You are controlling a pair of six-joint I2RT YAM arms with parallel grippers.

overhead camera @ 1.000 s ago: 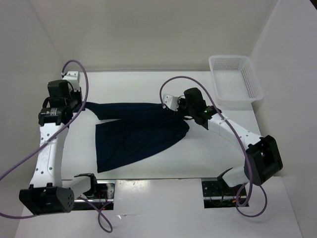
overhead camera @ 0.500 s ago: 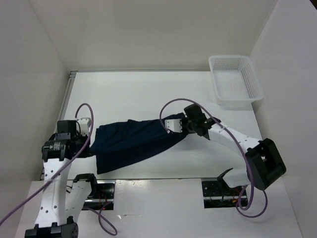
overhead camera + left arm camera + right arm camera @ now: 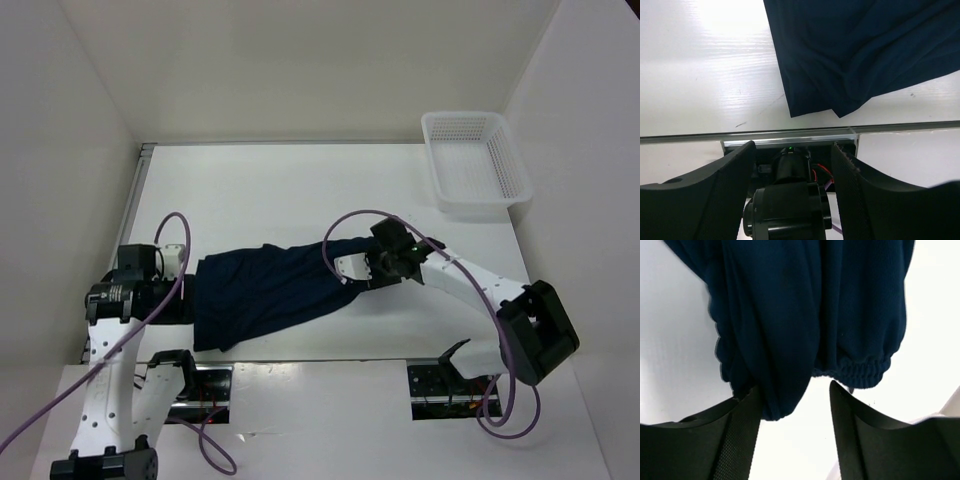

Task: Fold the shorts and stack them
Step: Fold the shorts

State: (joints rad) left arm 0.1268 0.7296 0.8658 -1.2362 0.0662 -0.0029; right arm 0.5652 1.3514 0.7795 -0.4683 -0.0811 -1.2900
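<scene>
Navy shorts (image 3: 265, 290) lie rumpled on the table (image 3: 300, 190).
Fingers spread on both: left end effector (image 3: 792, 145) empty, right end effector (image 3: 792, 386) with a fold seemingly loose between them.

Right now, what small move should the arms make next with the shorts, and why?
Probably raise the right gripper straight up. It and the left gripper stand open, holding nothing, yet a fold of the shorts lies right at one of its fingers; a sideways move could drag it.

Navy shorts (image 3: 265, 290) are lying bunched on a white table (image 3: 280, 190) between the left gripper (image 3: 187, 287) and right gripper (image 3: 352, 270). A white mesh basket (image 3: 512, 168) is sitting far right.
</scene>
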